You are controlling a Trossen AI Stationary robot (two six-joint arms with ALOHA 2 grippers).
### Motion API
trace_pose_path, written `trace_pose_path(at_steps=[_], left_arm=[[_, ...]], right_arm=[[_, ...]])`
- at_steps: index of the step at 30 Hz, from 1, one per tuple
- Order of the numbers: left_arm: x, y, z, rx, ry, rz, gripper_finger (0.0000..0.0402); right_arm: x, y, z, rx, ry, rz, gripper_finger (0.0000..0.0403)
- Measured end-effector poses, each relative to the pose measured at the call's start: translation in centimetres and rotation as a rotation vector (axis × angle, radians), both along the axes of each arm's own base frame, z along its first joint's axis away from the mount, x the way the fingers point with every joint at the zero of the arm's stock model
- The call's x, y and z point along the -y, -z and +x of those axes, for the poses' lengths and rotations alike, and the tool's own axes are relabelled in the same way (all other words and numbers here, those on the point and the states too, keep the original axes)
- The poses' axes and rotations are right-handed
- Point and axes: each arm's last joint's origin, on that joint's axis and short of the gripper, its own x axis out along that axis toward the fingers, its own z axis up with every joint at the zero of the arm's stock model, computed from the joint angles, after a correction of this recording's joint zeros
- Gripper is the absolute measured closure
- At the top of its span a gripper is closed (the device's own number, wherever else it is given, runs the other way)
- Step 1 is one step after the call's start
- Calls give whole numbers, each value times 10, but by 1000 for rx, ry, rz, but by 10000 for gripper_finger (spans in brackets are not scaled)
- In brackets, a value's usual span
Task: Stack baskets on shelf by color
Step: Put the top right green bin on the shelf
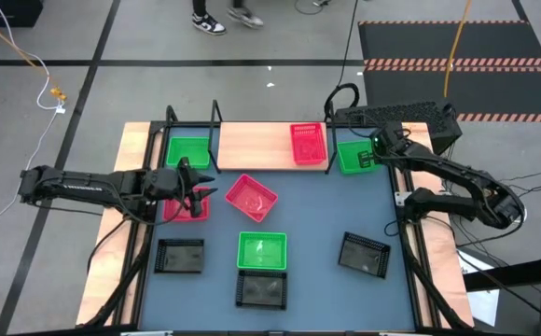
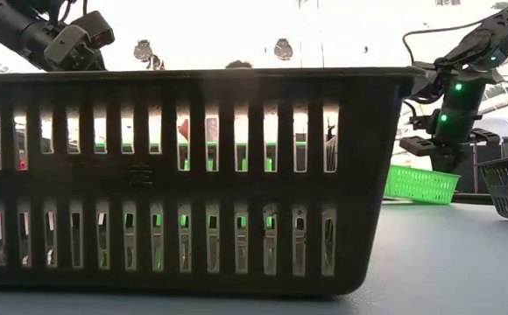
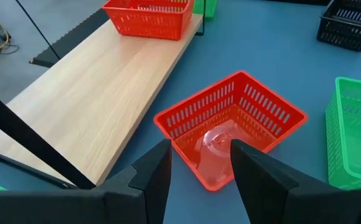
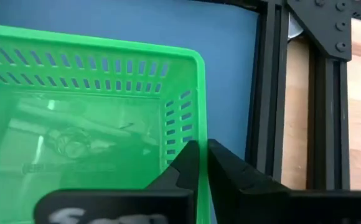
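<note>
The right end effector (image 4: 202,163) pinches the near wall of a green basket (image 1: 354,157) that sits on the counter (image 1: 326,215) just beside the right end of the shelf (image 1: 252,143), outside its black wire upright. The left end effector (image 3: 196,168) hangs with fingers spread above a pink-red basket (image 1: 185,207) near the counter's left edge, while another pink-red basket (image 3: 230,127) lies tilted just ahead of it. Left of the shelf stands one green basket (image 1: 187,152), and on the shelf one pink-red basket (image 1: 308,143) toward the right. A third green basket (image 1: 262,250) and three black ones wait on the counter. The thin wall could slip or flex from the pinch when lifted, since the grip takes only one edge. Carrying it across, the basket may catch the wire upright. The left arm could also nudge the tilted basket
</note>
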Motion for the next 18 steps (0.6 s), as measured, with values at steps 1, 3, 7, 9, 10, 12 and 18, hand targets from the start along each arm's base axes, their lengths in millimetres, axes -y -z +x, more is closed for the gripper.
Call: trace_pose_path(at_steps=[1,3,7,9,10,12,18], left_arm=[[0,0,0,-5,0,0,234],[0,2,-1,-25,1,1,234],[0,3,-2,-43,5,24,234],[0,3,-2,-44,5,27,234],[0,3,-2,-44,4,30,234],[0,3,-2,-47,4,38,234],[0,3,-2,-52,12,55,234]], right_arm=[[0,2,0,6,2,-4,388],[-1,7,-1,12,2,-13,382],[-3,14,-2,32,-3,-10,358],[-5,17,-3,36,-6,-9,346],[-5,18,-3,35,-10,-8,342],[-5,18,-3,24,-18,-11,342],[-6,9,-4,64,-31,-79,392]])
